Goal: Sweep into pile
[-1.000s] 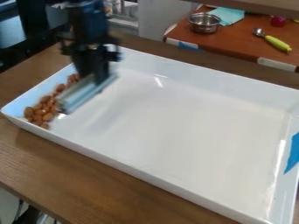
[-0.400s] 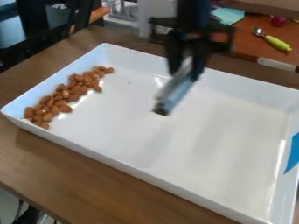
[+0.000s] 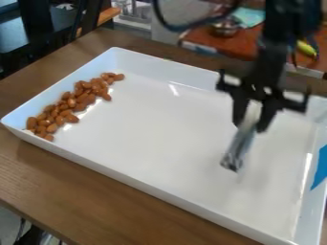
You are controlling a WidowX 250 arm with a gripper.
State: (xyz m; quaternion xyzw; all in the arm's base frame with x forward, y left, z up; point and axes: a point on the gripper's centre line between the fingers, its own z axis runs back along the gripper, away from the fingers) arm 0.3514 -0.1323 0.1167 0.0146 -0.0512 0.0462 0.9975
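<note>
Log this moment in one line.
gripper: holding sweeping tool | over: white tray, image right | almonds: bunched along wall, image left

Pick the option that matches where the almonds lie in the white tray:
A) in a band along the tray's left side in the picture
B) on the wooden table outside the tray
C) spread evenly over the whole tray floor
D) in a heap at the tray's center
A: the almonds form a band beside the left wall of the white tray.

Teal cloth beside metal bowl
</note>
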